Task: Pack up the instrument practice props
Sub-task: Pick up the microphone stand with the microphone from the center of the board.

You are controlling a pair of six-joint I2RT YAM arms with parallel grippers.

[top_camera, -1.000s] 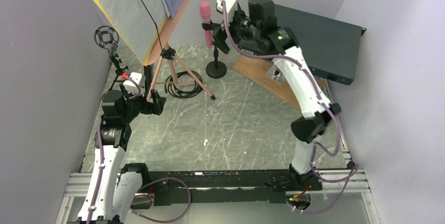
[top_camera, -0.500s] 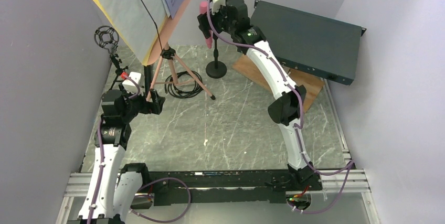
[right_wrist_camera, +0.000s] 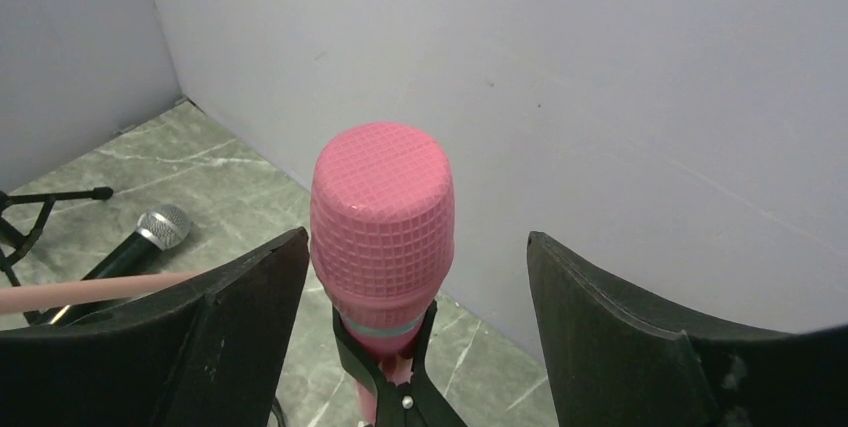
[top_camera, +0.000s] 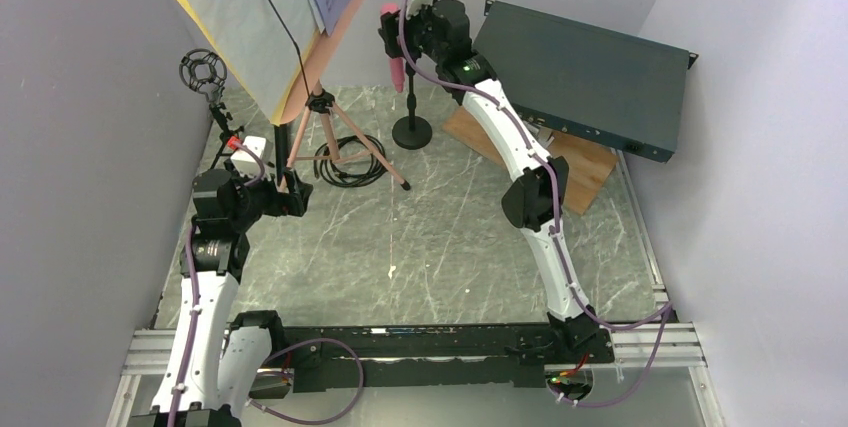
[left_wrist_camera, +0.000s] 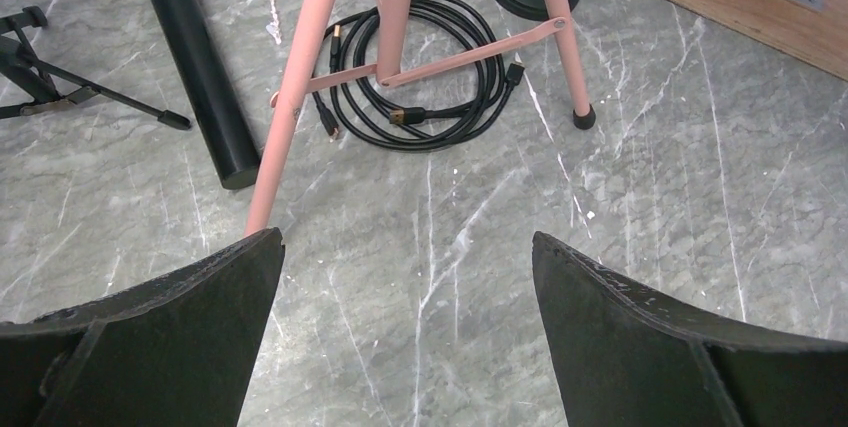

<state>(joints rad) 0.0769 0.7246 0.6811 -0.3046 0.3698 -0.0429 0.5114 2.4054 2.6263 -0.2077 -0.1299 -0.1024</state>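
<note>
A pink microphone (top_camera: 397, 69) stands upright in a black clip on a round-based stand (top_camera: 411, 132) at the back. My right gripper (top_camera: 395, 32) is open, its jaws either side of the mic's head (right_wrist_camera: 383, 212), not touching. The pink music desk (top_camera: 330, 37) on tripod legs (top_camera: 345, 142) holds white and yellow pages (top_camera: 235, 17). My left gripper (top_camera: 295, 197) is open and empty, low by the near tripod leg (left_wrist_camera: 290, 107). A black microphone (left_wrist_camera: 200, 62) lies on the floor. A small black mic holder (top_camera: 205, 72) stands at the left.
A coiled black cable (top_camera: 348, 162) lies under the tripod. The dark teal rack box (top_camera: 590, 77) rests on a brown wooden board (top_camera: 575, 162) at the back right. Grey walls close in on the left, back and right.
My right arm moved back and brought its open jaws around the pink mic's head. My left gripper has shifted slightly left.
</note>
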